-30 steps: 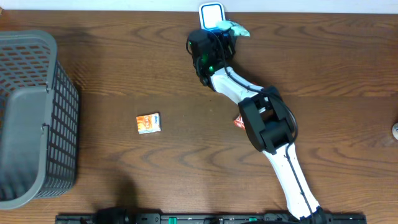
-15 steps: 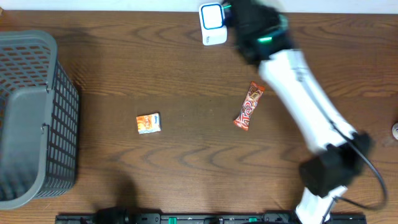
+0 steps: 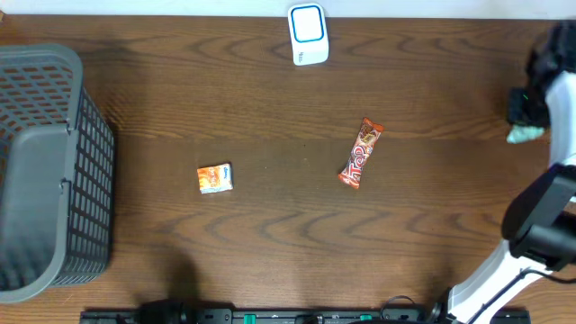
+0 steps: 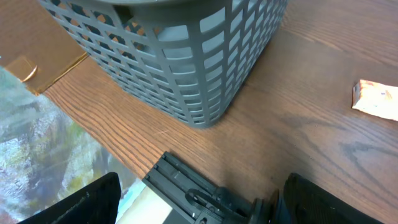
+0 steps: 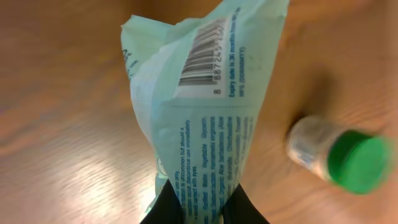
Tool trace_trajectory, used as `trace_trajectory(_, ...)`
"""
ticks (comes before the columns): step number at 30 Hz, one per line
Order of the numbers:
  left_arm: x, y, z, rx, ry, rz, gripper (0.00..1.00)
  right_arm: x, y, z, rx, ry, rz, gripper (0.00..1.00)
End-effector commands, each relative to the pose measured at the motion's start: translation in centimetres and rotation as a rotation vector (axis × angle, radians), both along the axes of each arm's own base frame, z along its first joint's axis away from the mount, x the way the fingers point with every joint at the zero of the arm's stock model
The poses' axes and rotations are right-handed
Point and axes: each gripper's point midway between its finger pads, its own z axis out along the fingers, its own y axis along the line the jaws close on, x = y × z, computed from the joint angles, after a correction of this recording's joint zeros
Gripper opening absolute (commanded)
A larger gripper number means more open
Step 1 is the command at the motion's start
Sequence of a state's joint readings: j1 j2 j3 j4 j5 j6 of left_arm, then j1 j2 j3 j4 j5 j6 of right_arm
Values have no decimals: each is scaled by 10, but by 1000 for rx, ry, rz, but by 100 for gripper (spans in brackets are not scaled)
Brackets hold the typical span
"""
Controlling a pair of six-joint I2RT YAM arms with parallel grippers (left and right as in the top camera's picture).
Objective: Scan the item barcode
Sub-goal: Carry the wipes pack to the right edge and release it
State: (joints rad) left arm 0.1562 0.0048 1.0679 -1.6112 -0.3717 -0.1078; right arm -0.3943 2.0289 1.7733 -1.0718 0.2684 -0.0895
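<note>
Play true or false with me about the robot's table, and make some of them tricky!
1. The right gripper is pinching a pale green packet. True.
2. The candy bar is inside the basket. False: it lies on the bare table, far from the basket.
3. The left gripper is open with nothing in it. True.
4. The pale green packet is right over the scanner. False: it is off at the right edge of the table, away from the scanner.
5. A barcode shows on the pale green packet. True.
</note>
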Motion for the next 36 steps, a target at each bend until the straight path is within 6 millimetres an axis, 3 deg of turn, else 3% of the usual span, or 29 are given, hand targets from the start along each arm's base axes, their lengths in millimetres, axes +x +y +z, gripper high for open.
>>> trace_trajectory(1, -12, 0, -13, -6, 78, 10, 84, -19, -21, -36, 68, -8, -173, 1)
trace_trajectory(4, -12, 0, -13, -6, 78, 10, 84, -29, -42, -45, 60, -30, -233, 8)
trace_trajectory(7, -12, 0, -13, -6, 78, 10, 84, -40, -63, -43, 52, -41, -283, 33)
trace_trajectory(9, -12, 0, -13, -6, 78, 10, 84, -48, -76, -38, 50, -47, -320, 33)
trace_trajectory(10, -12, 0, -13, -6, 78, 10, 84, -52, -81, -35, 50, -54, -349, 44)
trace_trajectory(11, -12, 0, -13, -6, 78, 10, 84, -55, -86, -30, 53, -63, -381, 64)
trace_trajectory(12, -12, 0, -13, -6, 78, 10, 84, -58, -88, -25, 64, -78, -414, 67)
trace_trajectory(13, -12, 0, -13, -6, 78, 10, 84, -57, -86, -19, 105, -105, -433, 67)
trace_trajectory(14, -12, 0, -13, -6, 78, 10, 84, -51, -79, -12, 169, -143, -428, 56)
trace_trajectory(15, -12, 0, -13, -6, 78, 10, 84, -40, -64, -1, 273, -207, -401, 20)
trace_trajectory(16, -12, 0, -13, -6, 78, 10, 84, -34, -55, 5, 321, -237, -384, 1)
trace_trajectory(23, -12, 0, -13, -6, 78, 10, 84, -22, -26, 7, 332, -208, -320, 1)
trace_trajectory(27, -12, 0, -13, -6, 78, 10, 84, 8, 39, 12, 477, -222, -141, 1)
trace_trajectory(28, -12, 0, -13, -6, 78, 10, 84, 13, 56, 13, 504, -217, -99, 5)
trace_trajectory(30, -12, 0, -13, -6, 78, 10, 84, 20, 91, 14, 551, -190, -25, 30)
trace_trajectory(31, -12, 0, -13, -6, 78, 10, 84, 19, 113, 14, 579, -159, 8, 48)
trace_trajectory(32, -12, 0, -13, -6, 78, 10, 84, 17, 135, 14, 614, -127, 38, 77)
trace_trajectory(35, -12, 0, -13, -6, 78, 10, 84, 15, 195, 15, 675, -62, 150, 99)
trace_trajectory(36, -12, 0, -13, -6, 78, 10, 84, 17, 213, 16, 680, -53, 194, 99)
